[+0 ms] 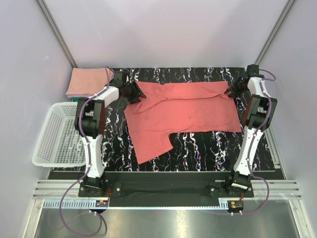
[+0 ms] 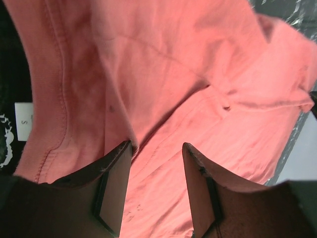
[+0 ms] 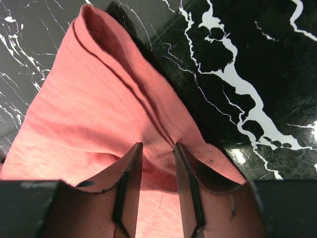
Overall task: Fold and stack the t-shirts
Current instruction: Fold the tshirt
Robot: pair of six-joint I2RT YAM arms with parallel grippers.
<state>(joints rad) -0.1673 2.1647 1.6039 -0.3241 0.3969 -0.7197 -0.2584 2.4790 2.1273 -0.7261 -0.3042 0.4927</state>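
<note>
The coral-red t-shirt (image 1: 183,111) lies spread across the black marbled table, with one sleeve pointing to the near left. My left gripper (image 1: 134,91) is at its far left corner. In the left wrist view it (image 2: 156,146) is open, with the shirt (image 2: 163,74) under the gap. My right gripper (image 1: 233,90) is at the far right corner. In the right wrist view it (image 3: 157,146) is open narrowly, and its fingertips straddle a raised ridge of the shirt's hem (image 3: 114,84). A folded salmon-pink shirt (image 1: 86,82) lies at the far left on a teal one (image 1: 74,99).
A white mesh basket (image 1: 54,134) stands on the table's left part. White walls enclose the back and both sides. The near part of the table (image 1: 208,148) shows bare black marble. A white size label (image 2: 22,120) shows at the shirt's edge.
</note>
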